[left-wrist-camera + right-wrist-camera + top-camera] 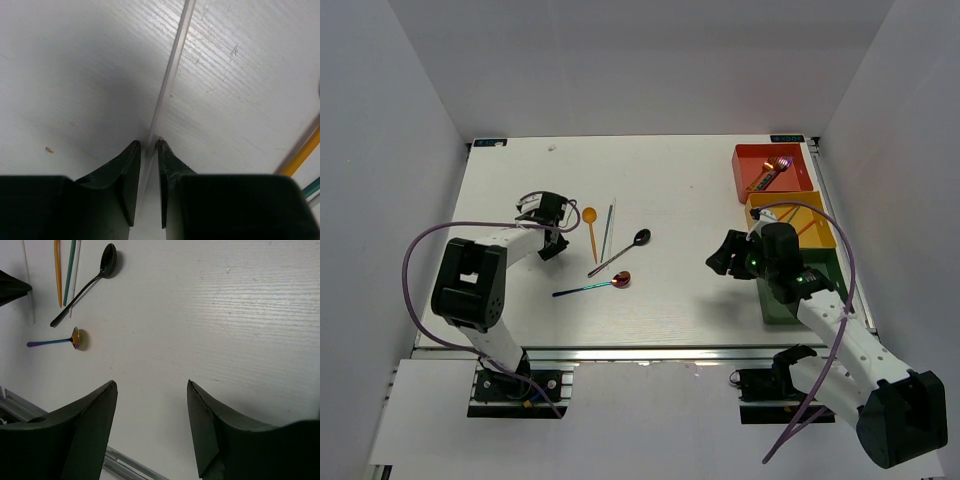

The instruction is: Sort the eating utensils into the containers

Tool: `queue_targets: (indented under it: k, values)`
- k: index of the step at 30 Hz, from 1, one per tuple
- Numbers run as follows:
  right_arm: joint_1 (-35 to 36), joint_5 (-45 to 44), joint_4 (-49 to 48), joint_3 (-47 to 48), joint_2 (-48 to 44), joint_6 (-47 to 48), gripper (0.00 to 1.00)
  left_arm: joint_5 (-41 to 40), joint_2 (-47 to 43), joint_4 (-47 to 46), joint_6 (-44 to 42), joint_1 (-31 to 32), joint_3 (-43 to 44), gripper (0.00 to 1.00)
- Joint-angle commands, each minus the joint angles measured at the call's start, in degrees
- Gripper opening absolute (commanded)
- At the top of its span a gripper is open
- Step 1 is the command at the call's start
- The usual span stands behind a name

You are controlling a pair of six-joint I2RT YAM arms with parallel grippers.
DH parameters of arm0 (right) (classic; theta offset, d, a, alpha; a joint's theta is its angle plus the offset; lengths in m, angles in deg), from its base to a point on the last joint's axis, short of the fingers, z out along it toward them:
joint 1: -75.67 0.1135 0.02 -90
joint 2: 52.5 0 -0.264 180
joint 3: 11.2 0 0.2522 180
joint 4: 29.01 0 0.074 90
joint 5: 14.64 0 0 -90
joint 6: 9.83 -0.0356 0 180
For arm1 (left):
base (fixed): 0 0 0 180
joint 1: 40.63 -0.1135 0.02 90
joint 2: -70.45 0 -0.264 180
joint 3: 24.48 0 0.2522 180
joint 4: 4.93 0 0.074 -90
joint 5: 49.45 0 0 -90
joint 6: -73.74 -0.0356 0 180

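My left gripper (552, 228) is at the table's left and its jaws stand close together around a thin white chopstick (175, 55) that lies flat on the table; the same gripper shows in the left wrist view (149, 144). Right of it lie an orange spoon (590, 225), a teal chopstick (608, 228), a black spoon (625, 250) and an iridescent purple-blue spoon (595, 287). My right gripper (725, 258) is open and empty above bare table; in its wrist view (152, 387) its jaws stand wide apart. The red-orange tray (745, 155), yellow tray (815, 232) and green tray (775, 310) line the right edge.
The red-orange tray holds an orange utensil and a purple one (768, 175). The right arm partly covers the yellow and green trays. The table's front rail (125, 462) runs just below the right gripper. White walls enclose the table on three sides.
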Motion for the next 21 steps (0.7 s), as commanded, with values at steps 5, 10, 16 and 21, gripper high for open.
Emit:
queue_targets:
  k: [5,10,16,21]
  values:
    - [0.5,1.9,-2.3,0.0,-3.0,-0.5,0.63,6.6,8.0,2.9,-0.2,-0.1,-1.8,0.21]
    - [0.4,2.5,-2.7,-0.2,-4.3,-1.1,0.63,7.9,9.0,1.3,-0.8,-0.1,-4.3,0.18]
    - [0.5,3.1,-3.0,0.5,-4.5,-1.4,0.63,10.3,8.4,-1.1,-2.3,-0.1,-6.4,0.0]
    - [0.5,6.1,-4.8,-0.2,-3.8,-1.3,0.63,10.0,1.7,-1.4,-2.5,-0.1,-7.3,0.0]
